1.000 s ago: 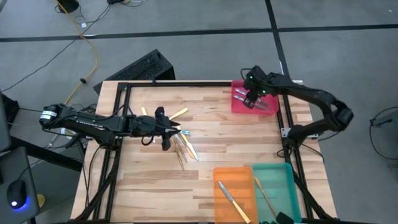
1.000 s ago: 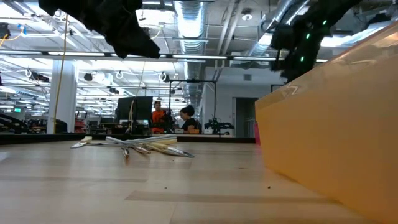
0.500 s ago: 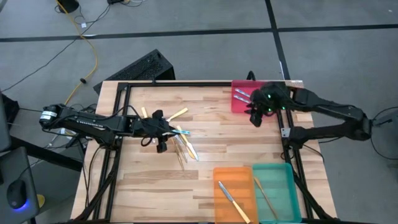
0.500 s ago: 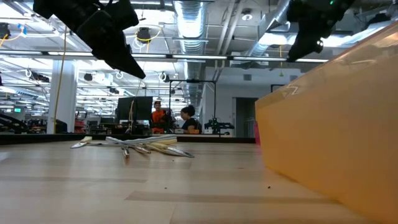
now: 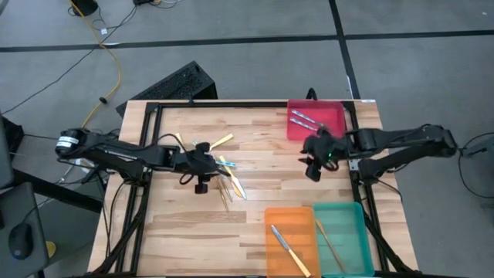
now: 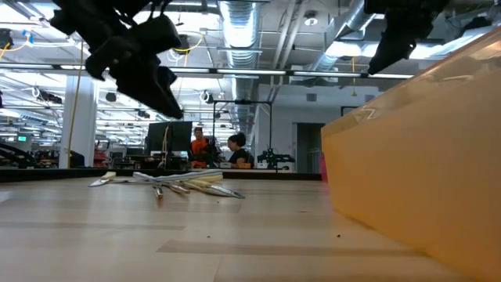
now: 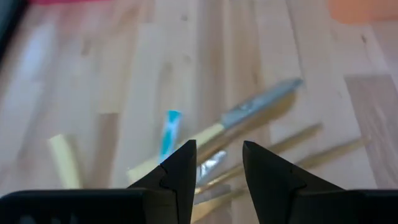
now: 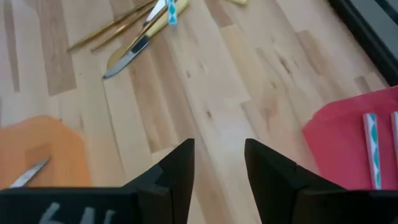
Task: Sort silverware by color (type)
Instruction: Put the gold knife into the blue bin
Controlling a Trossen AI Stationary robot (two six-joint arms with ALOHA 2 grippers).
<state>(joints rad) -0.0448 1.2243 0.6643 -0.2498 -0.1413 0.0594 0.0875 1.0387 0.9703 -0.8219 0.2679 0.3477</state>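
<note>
The loose silverware (image 5: 226,176) lies in a heap left of the table's middle: yellow-handled, light-blue-handled and tan wooden pieces. In the left wrist view a yellow-handled knife (image 7: 249,118) and a light-blue handle (image 7: 169,132) lie just ahead of the fingers. My left gripper (image 5: 202,181) hangs open above the heap's left side (image 6: 176,182), touching nothing. My right gripper (image 5: 314,161) is open and empty over bare wood, just near of the red tray (image 5: 333,116). That tray holds two blue-handled pieces (image 5: 302,120).
At the near edge stand an orange tray (image 5: 302,218) holding a yellow-handled knife (image 5: 287,249) and a teal tray (image 5: 351,224) holding a wooden piece (image 5: 328,241). A black frame rail (image 5: 220,103) runs round the table. Bare wood lies between the heap and the trays.
My right gripper has left the red tray, moving toward the near edge and a little left, out over bare wood. My left gripper has come down and slightly nearer over the heap. The silverware has not moved.
</note>
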